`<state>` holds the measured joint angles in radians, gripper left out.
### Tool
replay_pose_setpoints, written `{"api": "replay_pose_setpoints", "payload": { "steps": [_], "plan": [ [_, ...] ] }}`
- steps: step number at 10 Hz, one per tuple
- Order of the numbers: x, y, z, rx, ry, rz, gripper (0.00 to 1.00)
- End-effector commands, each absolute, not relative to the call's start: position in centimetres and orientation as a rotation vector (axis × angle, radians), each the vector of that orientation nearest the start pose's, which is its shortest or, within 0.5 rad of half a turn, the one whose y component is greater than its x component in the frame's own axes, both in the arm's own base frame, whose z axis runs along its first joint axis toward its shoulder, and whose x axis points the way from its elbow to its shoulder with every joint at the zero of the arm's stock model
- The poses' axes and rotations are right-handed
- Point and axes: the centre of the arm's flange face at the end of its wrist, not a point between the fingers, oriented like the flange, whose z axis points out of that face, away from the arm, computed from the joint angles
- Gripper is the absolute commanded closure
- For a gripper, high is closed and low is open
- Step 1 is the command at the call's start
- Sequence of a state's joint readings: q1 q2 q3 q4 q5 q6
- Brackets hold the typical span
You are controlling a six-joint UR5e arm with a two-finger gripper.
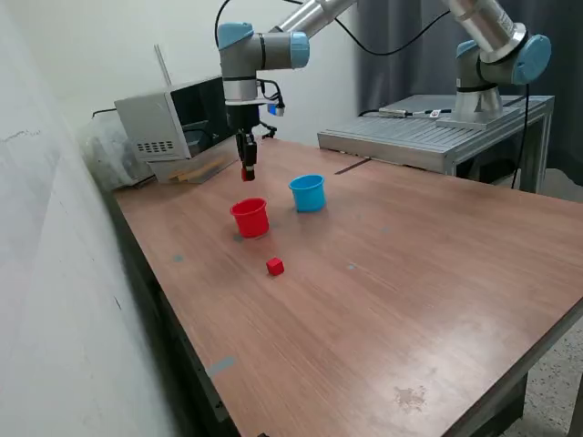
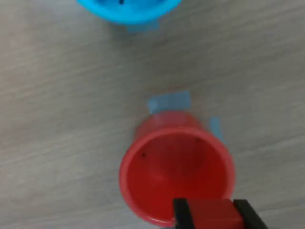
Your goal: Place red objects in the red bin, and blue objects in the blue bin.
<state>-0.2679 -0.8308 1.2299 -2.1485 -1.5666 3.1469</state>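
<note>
My gripper (image 1: 247, 173) hangs above the red bin (image 1: 250, 218), shut on a small red cube (image 1: 247, 173). In the wrist view that red cube (image 2: 210, 214) sits clamped between the two black fingertips (image 2: 180, 213), over the rim of the open red bin (image 2: 176, 169), whose inside looks bare. The blue bin (image 1: 308, 193) stands just beyond, toward the exterior view's right; only its edge (image 2: 128, 10) shows in the wrist view. A second red cube (image 1: 275, 266) lies on the table in front of the red bin. No blue cubes are visible.
The wooden table (image 1: 383, 273) holds a grey box-like device (image 1: 173, 118) at the back, toward the exterior view's left, and a metal platform (image 1: 428, 137) with the arm's base at the back, toward the right. Blue tape marks (image 2: 169, 101) lie beside the red bin.
</note>
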Motion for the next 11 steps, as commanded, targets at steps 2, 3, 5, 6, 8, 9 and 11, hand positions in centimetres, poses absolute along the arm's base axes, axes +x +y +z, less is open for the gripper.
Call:
{"api": "replay_pose_setpoints", "payload": {
  "steps": [2,3,5,6,8,9,11],
  "plan": [
    [-78.7,7.6,20.6,-1.982,2.611,0.190,1.00],
    [-78.6,7.6,20.5,-1.981,2.610,0.188,1.00],
    [-78.5,7.5,20.2,-1.982,2.603,0.179,0.00],
    [-78.4,7.5,20.8,-1.982,2.604,0.186,0.00],
    [-76.7,5.5,26.5,-2.028,2.607,0.253,0.00],
    [-75.3,3.5,30.8,-2.069,2.597,0.297,0.00],
    [-71.2,-2.3,38.8,-2.151,2.522,0.257,0.00]
  ]
}}
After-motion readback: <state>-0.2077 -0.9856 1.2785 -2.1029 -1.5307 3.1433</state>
